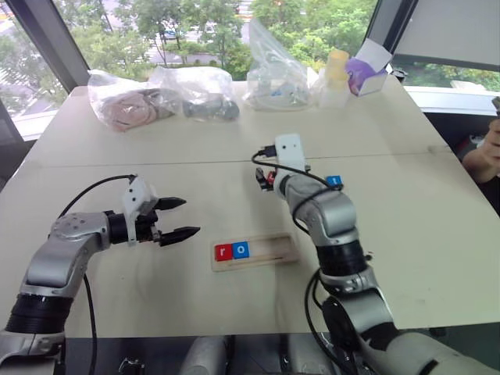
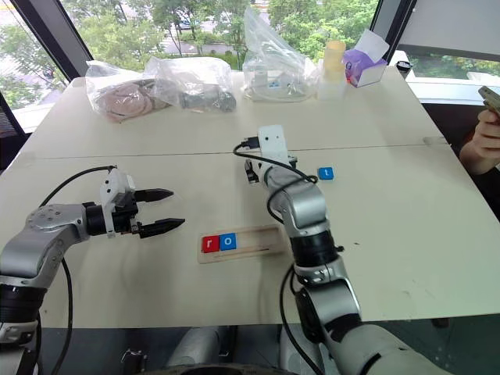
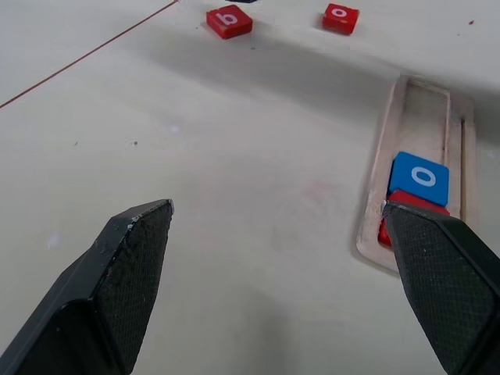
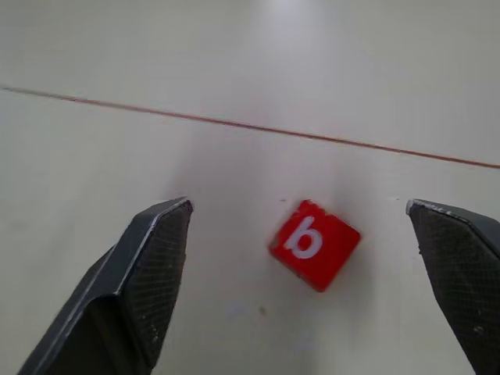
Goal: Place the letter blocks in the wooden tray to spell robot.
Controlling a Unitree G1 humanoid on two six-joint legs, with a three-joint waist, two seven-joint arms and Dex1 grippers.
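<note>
The wooden tray [image 1: 275, 248] lies at the table's middle front, with a red r block [image 1: 223, 251] and a blue o block [image 1: 241, 250] side by side at its left end. Just beyond the tray my right gripper [image 4: 298, 207] hangs open over a red b block [image 4: 315, 243], which lies on the table between its fingers, untouched. A red o block [image 3: 341, 18] lies close to the b. To the right, a blue t block [image 1: 334, 180] rests on the table. My left gripper [image 1: 176, 219] is open and empty, left of the tray and pointing toward it.
Several clear plastic bags [image 1: 199, 92] with odds and ends, a yellow-capped bottle [image 1: 336, 76] and a purple box [image 1: 366, 76] line the table's far edge. A person's hand [image 2: 484, 133] holds something at the right edge. A seam [image 1: 156, 164] runs across the table.
</note>
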